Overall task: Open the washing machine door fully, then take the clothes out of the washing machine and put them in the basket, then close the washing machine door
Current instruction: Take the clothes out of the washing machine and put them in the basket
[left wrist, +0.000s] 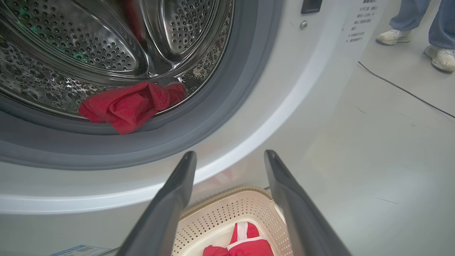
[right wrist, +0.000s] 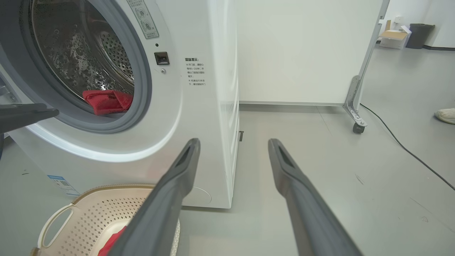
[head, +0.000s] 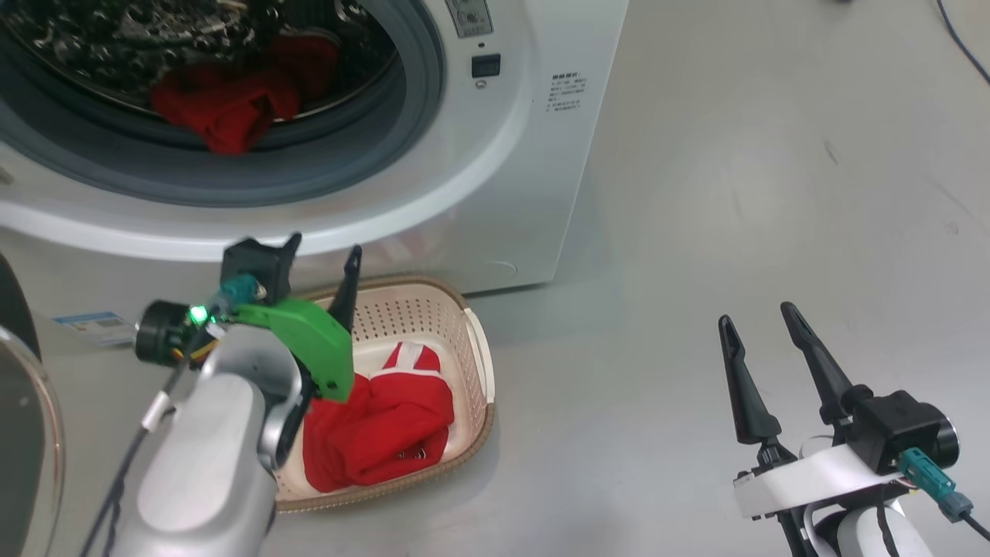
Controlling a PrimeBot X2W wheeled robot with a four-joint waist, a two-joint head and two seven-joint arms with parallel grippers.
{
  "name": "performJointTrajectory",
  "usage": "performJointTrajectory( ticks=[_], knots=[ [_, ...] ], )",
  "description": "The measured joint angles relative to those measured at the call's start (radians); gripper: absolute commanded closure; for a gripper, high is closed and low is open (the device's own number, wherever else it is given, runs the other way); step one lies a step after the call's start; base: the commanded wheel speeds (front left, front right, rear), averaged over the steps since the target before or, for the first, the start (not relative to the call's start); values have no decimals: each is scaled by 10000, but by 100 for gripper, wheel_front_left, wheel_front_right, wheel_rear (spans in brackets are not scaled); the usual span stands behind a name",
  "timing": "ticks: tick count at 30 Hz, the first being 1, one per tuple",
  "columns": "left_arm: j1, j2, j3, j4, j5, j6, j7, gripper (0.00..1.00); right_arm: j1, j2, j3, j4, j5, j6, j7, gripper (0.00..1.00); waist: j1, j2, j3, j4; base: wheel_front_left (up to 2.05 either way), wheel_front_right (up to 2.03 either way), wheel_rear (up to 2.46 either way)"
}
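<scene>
washing machine (head: 526, 155): 1 | washing machine door (head: 31, 449): 1 | basket (head: 486, 371): 1 | clothes (head: 224, 108): 2 red heaps | a person's shoes (left wrist: 392, 35): 2

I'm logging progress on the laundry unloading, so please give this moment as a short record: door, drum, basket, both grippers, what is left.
door: washing machine door swung open at the left
drum: loose red garment lies at the front lip inside the washing machine
basket: basket on the floor before the machine, holding a red garment with white trim
left gripper: left gripper open, empty, above the basket
right gripper: right gripper open, empty, over the floor
left to do: move the drum garment, close the door
</scene>
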Motion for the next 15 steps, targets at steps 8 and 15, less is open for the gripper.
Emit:
performJointTrajectory(
  ticks=[8,15],
  knots=[
    [-1753,671,594,548,23,-15,800,0,-477,8,12,-111,205,69,-35,0,0,0,970,-249,0,0,0],
    [-3271,1438,1058,805,182,-12,1369,0,-960,40,105,-94,458,75,-192,0,1,0,1784,-602,0,0,0]
  ],
)
